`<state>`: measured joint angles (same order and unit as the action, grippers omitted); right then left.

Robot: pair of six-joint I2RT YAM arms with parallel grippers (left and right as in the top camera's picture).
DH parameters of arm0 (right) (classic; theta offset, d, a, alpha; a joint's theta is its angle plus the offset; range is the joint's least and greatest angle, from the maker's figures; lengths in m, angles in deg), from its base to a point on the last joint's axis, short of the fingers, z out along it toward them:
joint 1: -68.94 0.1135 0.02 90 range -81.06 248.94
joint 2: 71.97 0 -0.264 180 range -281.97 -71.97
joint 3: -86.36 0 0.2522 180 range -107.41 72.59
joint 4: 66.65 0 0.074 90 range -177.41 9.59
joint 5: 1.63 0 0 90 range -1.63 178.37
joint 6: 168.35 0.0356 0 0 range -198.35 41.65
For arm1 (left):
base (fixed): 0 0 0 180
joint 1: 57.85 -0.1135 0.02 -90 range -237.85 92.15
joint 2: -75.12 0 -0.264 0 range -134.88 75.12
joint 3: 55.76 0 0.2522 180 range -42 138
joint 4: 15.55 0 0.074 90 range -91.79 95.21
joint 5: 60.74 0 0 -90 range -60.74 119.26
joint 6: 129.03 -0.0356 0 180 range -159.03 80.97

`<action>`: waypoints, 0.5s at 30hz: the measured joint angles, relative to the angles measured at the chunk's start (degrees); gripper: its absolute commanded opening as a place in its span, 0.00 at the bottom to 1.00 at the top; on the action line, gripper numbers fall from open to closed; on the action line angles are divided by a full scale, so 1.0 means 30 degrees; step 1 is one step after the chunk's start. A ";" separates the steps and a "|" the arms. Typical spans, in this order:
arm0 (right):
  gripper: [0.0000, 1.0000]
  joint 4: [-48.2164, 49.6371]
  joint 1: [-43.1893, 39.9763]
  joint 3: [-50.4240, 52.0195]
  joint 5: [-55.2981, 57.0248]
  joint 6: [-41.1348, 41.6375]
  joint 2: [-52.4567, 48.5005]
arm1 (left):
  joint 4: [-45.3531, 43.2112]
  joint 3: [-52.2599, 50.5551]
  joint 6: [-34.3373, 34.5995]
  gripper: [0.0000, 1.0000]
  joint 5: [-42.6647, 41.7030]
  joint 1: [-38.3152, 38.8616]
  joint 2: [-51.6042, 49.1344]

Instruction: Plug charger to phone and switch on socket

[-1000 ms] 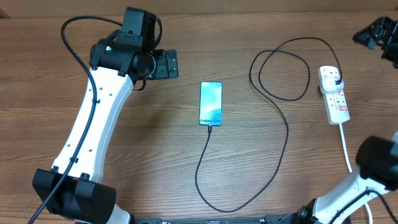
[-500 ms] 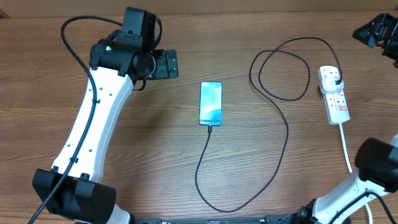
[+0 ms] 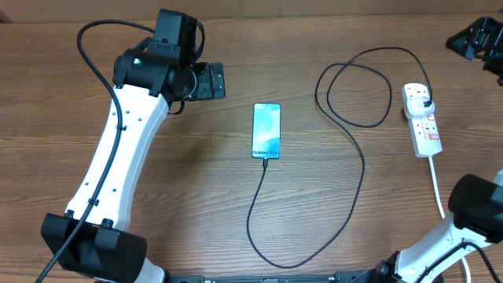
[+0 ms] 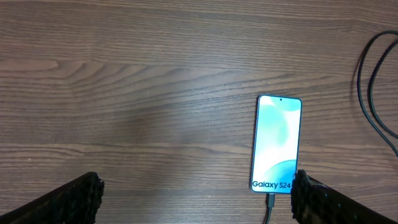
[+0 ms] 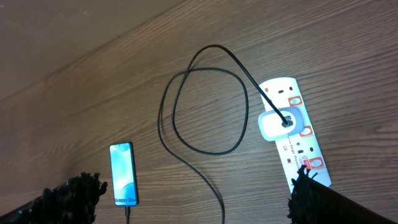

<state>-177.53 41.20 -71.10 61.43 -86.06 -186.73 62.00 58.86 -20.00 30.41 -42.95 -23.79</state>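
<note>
The phone (image 3: 266, 130) lies flat mid-table with its teal screen lit, also in the left wrist view (image 4: 277, 143) and the right wrist view (image 5: 122, 174). The charger cable (image 3: 361, 169) has its connector tip in the phone's bottom edge (image 4: 271, 200). From there it loops round the table to a white adapter (image 5: 277, 121) seated in the socket (image 3: 425, 126). My left gripper (image 3: 214, 81) hovers open to the left of the phone, holding nothing. High at the far right, beyond the socket (image 5: 303, 154), my right gripper (image 3: 475, 39) is open and empty.
The socket's white cord (image 3: 437, 185) runs toward the table's near edge beside the right arm's base. The black cable forms one closed loop (image 3: 354, 86) between phone and socket. The left arm's white link (image 3: 118, 157) crosses the table's left side.
</note>
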 measured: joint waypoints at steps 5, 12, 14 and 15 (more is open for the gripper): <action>1.00 0.0007 0.0000 0.0000 0.0007 0.0000 0.0000 | 0.0328 0.0000 0.0000 1.00 0.0000 -0.0015 0.0000; 1.00 0.0007 0.0000 0.0000 0.0000 0.0000 0.0000 | -0.2463 -0.1494 -0.0007 1.00 0.0488 0.0233 0.1297; 1.00 0.0000 0.0000 0.0000 0.0000 0.0000 0.0000 | -0.3993 -0.2688 -0.0036 1.00 0.0882 0.0612 0.2455; 1.00 0.0000 0.0000 0.0000 0.0007 0.0015 0.0000 | -0.4816 -0.3461 -0.0044 1.00 0.1107 0.0852 0.3177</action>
<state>-177.53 41.20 -71.10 61.45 -86.01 -186.73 47.55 48.47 -20.14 33.73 -40.40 -14.26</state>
